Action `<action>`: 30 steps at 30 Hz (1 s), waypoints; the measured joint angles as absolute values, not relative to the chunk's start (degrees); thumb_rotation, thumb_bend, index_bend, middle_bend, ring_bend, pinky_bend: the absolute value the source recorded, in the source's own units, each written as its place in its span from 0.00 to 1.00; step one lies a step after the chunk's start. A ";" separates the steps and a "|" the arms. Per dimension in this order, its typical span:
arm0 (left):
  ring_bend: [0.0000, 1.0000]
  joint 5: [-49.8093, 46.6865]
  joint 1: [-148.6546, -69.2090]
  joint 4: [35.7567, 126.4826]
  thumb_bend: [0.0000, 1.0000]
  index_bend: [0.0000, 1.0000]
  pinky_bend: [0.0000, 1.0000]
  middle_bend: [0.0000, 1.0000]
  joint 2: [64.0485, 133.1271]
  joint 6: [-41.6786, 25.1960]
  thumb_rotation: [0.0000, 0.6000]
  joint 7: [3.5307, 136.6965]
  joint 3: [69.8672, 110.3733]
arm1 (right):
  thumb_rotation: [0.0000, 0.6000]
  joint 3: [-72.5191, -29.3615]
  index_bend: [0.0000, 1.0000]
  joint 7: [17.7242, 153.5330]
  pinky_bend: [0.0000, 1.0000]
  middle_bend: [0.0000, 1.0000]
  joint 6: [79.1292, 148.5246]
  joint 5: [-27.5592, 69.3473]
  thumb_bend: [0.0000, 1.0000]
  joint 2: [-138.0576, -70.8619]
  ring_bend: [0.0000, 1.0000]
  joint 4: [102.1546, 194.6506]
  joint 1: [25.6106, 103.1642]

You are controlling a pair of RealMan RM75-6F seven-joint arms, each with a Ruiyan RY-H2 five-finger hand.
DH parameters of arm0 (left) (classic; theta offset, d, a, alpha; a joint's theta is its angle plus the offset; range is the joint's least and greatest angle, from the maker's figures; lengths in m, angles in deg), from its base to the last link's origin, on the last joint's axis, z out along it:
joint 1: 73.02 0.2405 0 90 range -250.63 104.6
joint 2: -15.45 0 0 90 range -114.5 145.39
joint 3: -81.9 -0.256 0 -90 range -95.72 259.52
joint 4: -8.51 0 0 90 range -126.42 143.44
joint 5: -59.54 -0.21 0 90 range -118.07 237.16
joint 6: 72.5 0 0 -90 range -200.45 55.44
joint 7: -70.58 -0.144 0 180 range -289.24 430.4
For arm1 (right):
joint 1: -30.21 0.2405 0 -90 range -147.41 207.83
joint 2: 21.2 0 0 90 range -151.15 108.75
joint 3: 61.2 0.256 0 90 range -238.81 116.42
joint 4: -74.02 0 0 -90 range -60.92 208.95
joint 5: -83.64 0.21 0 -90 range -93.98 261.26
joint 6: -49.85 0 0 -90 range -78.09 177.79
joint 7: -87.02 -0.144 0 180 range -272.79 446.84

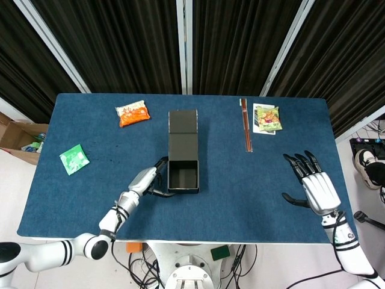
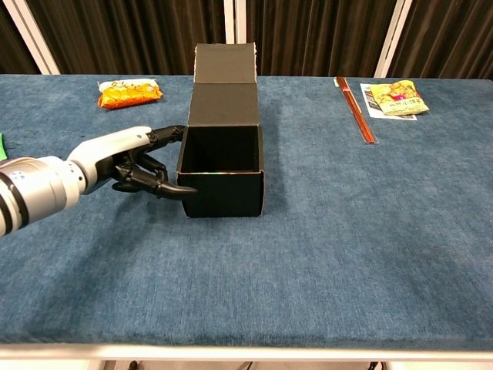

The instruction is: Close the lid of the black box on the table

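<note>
The black box [image 1: 183, 174] [image 2: 222, 181] stands open at mid-table, its lid [image 1: 183, 133] [image 2: 224, 85] standing up at the far side. My left hand [image 1: 146, 180] [image 2: 142, 162] reaches in from the left with fingers spread. Its fingertips are at the box's left wall and its thumb lies in front of the box's near left corner; it holds nothing. My right hand [image 1: 316, 188] hovers open, palm down and fingers apart, far to the right of the box. The chest view does not show it.
An orange snack packet [image 1: 132, 112] [image 2: 129, 92] lies at the back left and a green packet [image 1: 74, 159] at the left edge. A pair of red chopsticks [image 1: 245, 132] [image 2: 356, 119] and a yellow-green packet [image 1: 267, 117] [image 2: 397, 97] lie at the back right.
</note>
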State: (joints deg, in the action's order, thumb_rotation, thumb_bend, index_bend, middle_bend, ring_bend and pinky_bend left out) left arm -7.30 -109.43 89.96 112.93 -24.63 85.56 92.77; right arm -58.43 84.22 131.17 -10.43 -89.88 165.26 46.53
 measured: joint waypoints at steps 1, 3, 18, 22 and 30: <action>0.63 -7.19 -109.50 89.77 0.04 0.00 1.00 0.00 113.20 -24.59 0.78 85.38 92.80 | 1.00 -58.44 0.04 84.17 0.05 0.21 131.24 -10.44 0.18 -89.86 0.08 165.23 46.48; 0.63 -7.00 -109.68 89.28 0.04 0.00 1.00 0.00 113.75 -24.54 0.77 84.99 92.86 | 1.00 -58.44 0.04 84.05 0.05 0.21 131.38 -10.43 0.18 -89.85 0.08 165.17 46.38; 0.70 -6.87 -109.51 81.48 0.04 0.48 1.00 0.49 120.17 -20.31 0.98 86.98 95.07 | 1.00 -58.50 0.04 83.57 0.05 0.21 130.81 -9.62 0.18 -90.23 0.08 164.72 46.12; 0.73 -8.23 -108.84 79.30 0.04 0.63 1.00 0.63 121.82 -17.54 1.00 90.30 95.91 | 1.00 -58.25 0.04 82.60 0.05 0.21 128.88 -8.31 0.18 -90.40 0.08 164.64 46.73; 0.73 -14.11 -106.99 83.90 0.03 0.63 1.00 0.64 118.58 -12.46 1.00 92.51 95.25 | 1.00 -54.76 0.05 81.72 0.07 0.24 116.49 1.52 0.18 -90.79 0.09 166.17 51.97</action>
